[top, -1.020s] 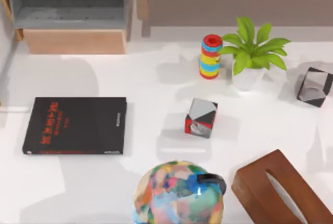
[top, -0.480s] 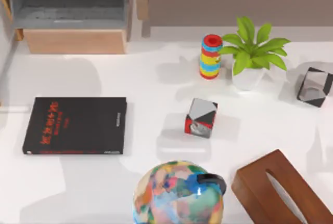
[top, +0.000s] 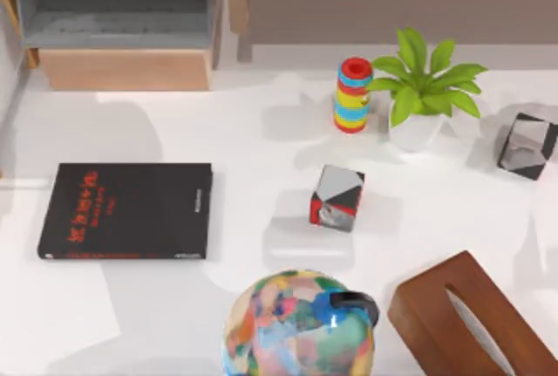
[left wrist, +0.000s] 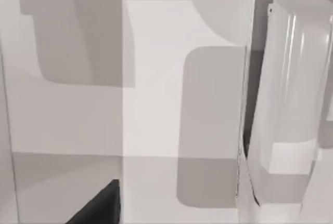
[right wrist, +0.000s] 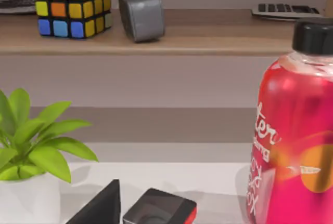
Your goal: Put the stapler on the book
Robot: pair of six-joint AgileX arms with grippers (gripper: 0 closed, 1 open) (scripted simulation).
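The black book (top: 126,211) with red characters lies flat on the left half of the white table in the top view. In the left wrist view a slim, pale, elongated stapler (left wrist: 281,104) lies on the white surface, close to the camera. A dark edge of my left gripper (left wrist: 99,208) pokes into that view, apart from the stapler. A similar dark edge of my right gripper (right wrist: 99,206) appears in the right wrist view, near the back right of the table.
A red, grey and black cube (top: 337,197) sits mid-table, with a ring stack (top: 353,95), a potted plant (top: 423,88) and a dark cube (top: 526,145) behind. A colourful ball (top: 299,324) and brown wooden block (top: 471,319) are in front. A pink bottle (right wrist: 294,130) stands by the right gripper.
The soft shadows over the left side of the table have shifted and a brighter patch has opened at the front left. The book and the other objects lie where they were.
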